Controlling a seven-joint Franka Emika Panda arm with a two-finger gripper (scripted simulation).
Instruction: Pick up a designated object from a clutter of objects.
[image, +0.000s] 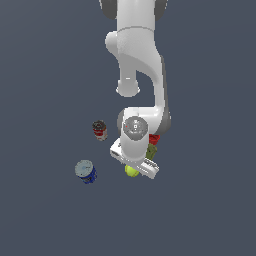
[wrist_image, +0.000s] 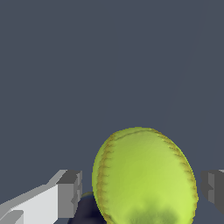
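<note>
The end effector (image: 134, 169) is seen lowered over the yellow-green ball (image: 131, 171), which lies on the dark desk (image: 45, 215) directly beneath it, partly hidden by the white hand body in the exterior view. In the wrist view the ball (wrist_image: 144, 177) is shown between the two fingers (wrist_image: 69, 193), with a brownish-yellow stitched seam curving across its surface. The fingers are spread: a strip of dark background is visible between each finger pad and the ball, so the ball is straddled but not gripped, and no contact can be made out on either side. Whether the ball rests on the desk or is raised cannot be told with certainty, and a dark blue object is seen just beside it.

Just behind the end effector, toward the arm, an olive-green can (image: 151, 151) and a red cup (image: 154, 139) are partly covered by the wrist. To the exterior view's left of the end effector, a dark red-labelled can (image: 100, 130) stands upright, well apart. A blue can with a grey lid (image: 86, 171) is placed further to the exterior view's left, also apart from the end effector.
</note>
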